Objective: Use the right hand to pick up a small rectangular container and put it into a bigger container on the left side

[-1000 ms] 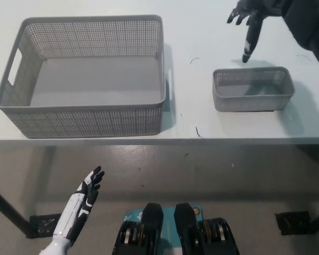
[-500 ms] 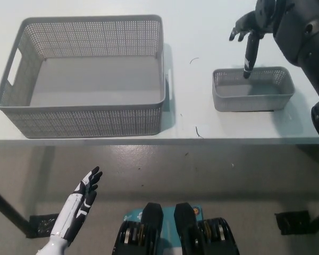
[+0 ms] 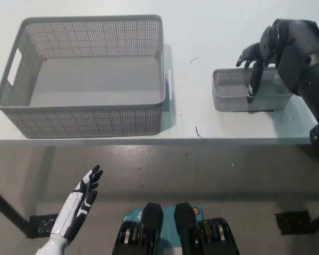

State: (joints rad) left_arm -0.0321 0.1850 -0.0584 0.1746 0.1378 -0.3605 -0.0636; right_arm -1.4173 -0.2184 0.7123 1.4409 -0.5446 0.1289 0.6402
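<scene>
Left hand: the white left hand (image 3: pixel 81 201) hangs below the table's front edge at the lower left, fingers spread apart and holding nothing.

Table: a white table (image 3: pixel 202 37) carries both containers; a few thin dark marks show on its surface between them and near the front edge.

Small container: a small rectangular grey mesh container (image 3: pixel 239 98) sits upright near the table's front edge, toward the right end, well apart from the larger one.

Right hand: the black right hand (image 3: pixel 253 66) reaches over the small container, the thumb pointing down over it, its tip in front of the front rim, the fingers loosely spread above the back rim. It grips nothing; whether the thumb touches the wall cannot be told.

Big container: a large grey mesh basket (image 3: pixel 90 114) with cut-out handles stands at the table's left end, spanning from near the front edge toward the back.
</scene>
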